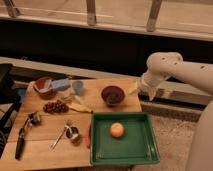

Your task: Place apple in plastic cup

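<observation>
The apple (pixel 117 130), small, round and yellow-orange, lies in the middle of a green tray (pixel 145 150) at the table's front right. The plastic cup (pixel 78 87), a small pale blue-grey tumbler, stands upright at the back of the wooden table, left of a dark maroon bowl (pixel 112 95). My gripper (pixel 134 90) hangs at the end of the white arm over the table's back right corner, just right of the maroon bowl. It is above and behind the apple and well right of the cup. It holds nothing that I can see.
A red-brown bowl (pixel 44 86) and a blue box (pixel 61 83) sit at the back left. Dark red grapes (pixel 55 106) and a yellow piece (pixel 78 106) lie mid-table. A metal cup (pixel 73 134) and a black-handled tool (pixel 22 135) lie at the front left. A dark wall runs behind.
</observation>
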`<state>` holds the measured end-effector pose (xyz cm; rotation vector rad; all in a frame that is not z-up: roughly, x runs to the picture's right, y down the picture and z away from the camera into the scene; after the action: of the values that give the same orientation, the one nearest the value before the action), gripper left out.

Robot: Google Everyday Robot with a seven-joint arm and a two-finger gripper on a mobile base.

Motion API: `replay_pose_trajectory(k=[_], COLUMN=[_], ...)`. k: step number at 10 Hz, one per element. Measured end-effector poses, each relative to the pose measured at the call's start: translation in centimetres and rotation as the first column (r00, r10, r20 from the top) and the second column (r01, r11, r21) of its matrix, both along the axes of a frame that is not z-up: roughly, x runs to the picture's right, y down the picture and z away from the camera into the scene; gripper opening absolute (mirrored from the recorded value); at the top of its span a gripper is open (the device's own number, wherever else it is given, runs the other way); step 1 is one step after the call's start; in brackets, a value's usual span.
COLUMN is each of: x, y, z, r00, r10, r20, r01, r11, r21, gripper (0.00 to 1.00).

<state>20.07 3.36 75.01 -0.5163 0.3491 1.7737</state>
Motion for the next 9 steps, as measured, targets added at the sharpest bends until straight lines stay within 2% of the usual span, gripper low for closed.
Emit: replay_pose_trajectory(k=[7,9], x=[-0.03,-0.73], y=[-0.04,-0.41], z=[-0.10,-0.94], r00=[1.000,0.999], r10=[-0.003,-0.043], r20=[0.001,0.027], r01=[0.003,0.042], r11=[1.0000,0.9988], r21=[0.002,0.026], gripper=[0.74,0.74])
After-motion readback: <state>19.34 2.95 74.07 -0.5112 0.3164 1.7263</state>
